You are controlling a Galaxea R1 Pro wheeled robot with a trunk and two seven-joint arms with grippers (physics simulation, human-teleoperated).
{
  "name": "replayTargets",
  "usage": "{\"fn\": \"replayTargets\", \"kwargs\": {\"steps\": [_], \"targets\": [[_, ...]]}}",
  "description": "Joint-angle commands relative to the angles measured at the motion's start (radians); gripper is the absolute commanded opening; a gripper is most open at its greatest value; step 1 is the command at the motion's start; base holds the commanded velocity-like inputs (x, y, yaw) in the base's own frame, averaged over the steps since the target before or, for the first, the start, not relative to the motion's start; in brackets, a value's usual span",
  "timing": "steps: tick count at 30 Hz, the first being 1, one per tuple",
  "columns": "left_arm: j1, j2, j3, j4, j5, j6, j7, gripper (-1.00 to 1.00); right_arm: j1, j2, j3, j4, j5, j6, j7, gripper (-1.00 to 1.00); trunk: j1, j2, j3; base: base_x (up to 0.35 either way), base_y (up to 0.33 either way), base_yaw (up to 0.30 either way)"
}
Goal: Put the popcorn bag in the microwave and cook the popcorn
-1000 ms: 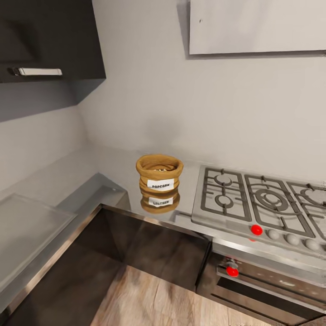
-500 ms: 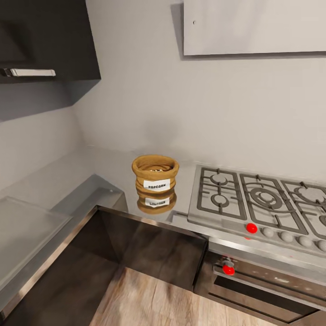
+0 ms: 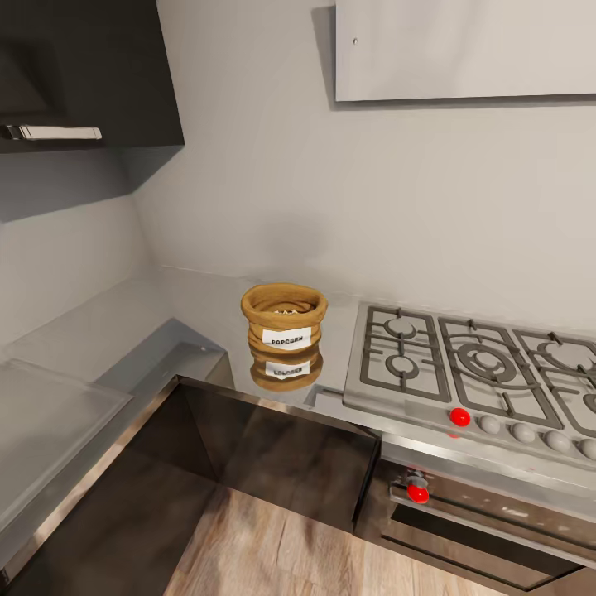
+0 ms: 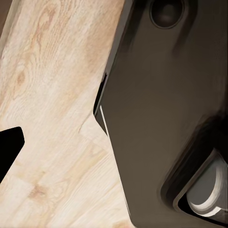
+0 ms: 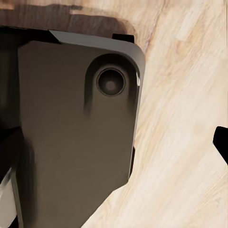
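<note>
Upright, popcorn bag [image 3: 284, 324] on countertop [image 3: 194, 308], beside hob [image 3: 463, 364].

hob [image 3: 476, 364]: steel gas unit with grey grates, right side – red knob [image 3: 460, 416] on its front edge
oven [image 3: 488, 517]: built in below the hob, second red knob [image 3: 418, 493]
wall cabinet [image 3: 79, 74]: dark, upper left – steel handle
floor [image 3: 273, 550]: light wood planks
</note>
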Motion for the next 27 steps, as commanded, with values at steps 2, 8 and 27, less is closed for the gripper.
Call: {"fn": "replayTargets", "kwargs": {"steps": [2,8,27], "targets": [[0.000,-0.009,0.004,0.000,0.004,-0.003,-0.001,1.00,-0.001,0.005,-0.009,-0.034,0.007,0.000,0.004,1.00,0.000,-0.001,-0.001,0.000,0.000,0.000],[0.000,-0.018,0.004,0.001,0.007,-0.003,-0.003,1.00,-0.001,0.078,0.010,-0.350,0.016,0.236,0.009,1.00,0.000,-0.001,-0.001,0.000,0.000,0.000],[0.000,-0.020,-0.022,0.008,-0.035,0.001,0.003,1.00,-0.001,0.228,0.462,-1.353,0.035,0.999,0.013,1.00,0.000,-0.001,-0.001,0.000,0.000,0.000]]}}
